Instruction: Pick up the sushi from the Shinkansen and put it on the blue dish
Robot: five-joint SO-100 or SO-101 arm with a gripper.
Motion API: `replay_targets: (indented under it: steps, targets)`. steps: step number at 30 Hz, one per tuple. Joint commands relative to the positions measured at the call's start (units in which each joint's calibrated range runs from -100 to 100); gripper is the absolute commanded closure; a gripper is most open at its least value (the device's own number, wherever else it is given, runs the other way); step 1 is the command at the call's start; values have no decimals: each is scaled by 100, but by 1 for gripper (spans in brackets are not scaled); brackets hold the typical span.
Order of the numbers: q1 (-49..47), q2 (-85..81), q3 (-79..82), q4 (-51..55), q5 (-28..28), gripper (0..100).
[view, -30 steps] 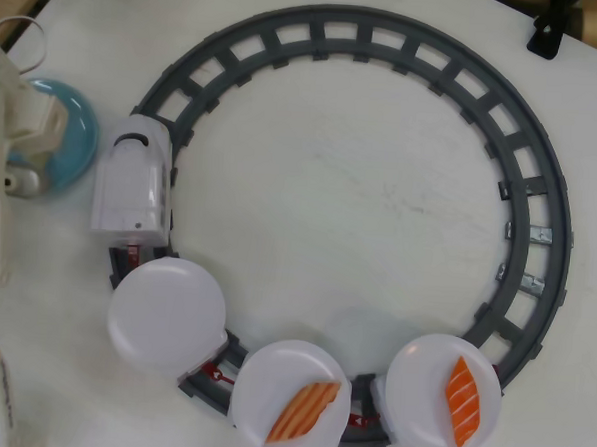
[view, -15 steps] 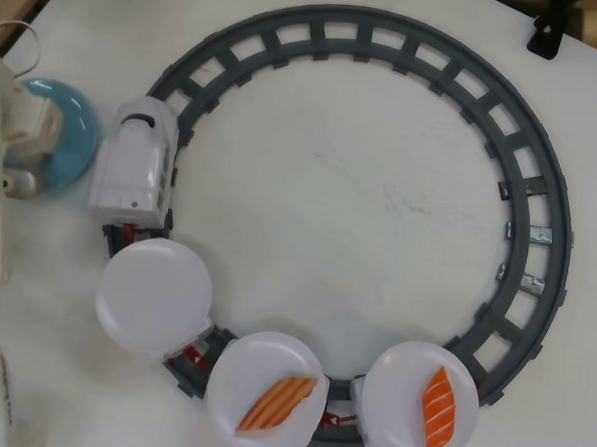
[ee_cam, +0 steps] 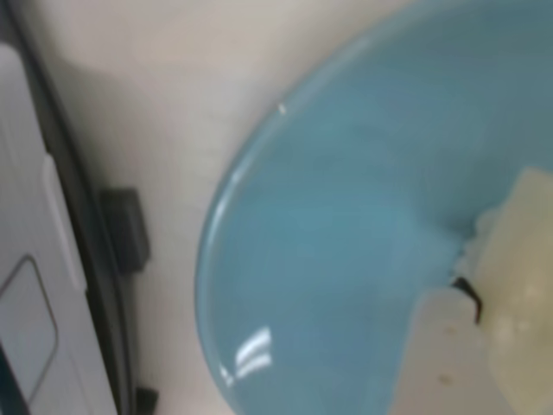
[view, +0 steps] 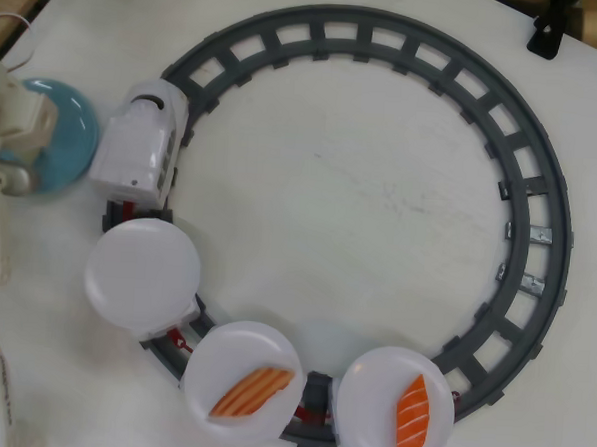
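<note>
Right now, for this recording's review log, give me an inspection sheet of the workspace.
Surface: white table, faint scuffs.
Job's things: blue dish left of the Shinkansen; pale sushi at the dish in the wrist view, release unclear; first white plate empty.
Clutter: grey track; two salmon sushi on their plates.
Grippers: gripper over the dish, state unclear.
Cables: thin white wire, top left.
Surroundings: black clamp, top right.
</note>
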Motion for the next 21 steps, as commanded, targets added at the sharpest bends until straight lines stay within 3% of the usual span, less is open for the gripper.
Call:
replay_targets:
  steps: [1, 9, 18, 21]
  targets:
    - [21, -732, -237, 108, -100, 82]
    - [29, -2159, 1160, 117, -435, 82]
    - [-499, -5195, 5191, 49, -968, 83]
    - [-860, -6174, 6634, -529, -1277, 83]
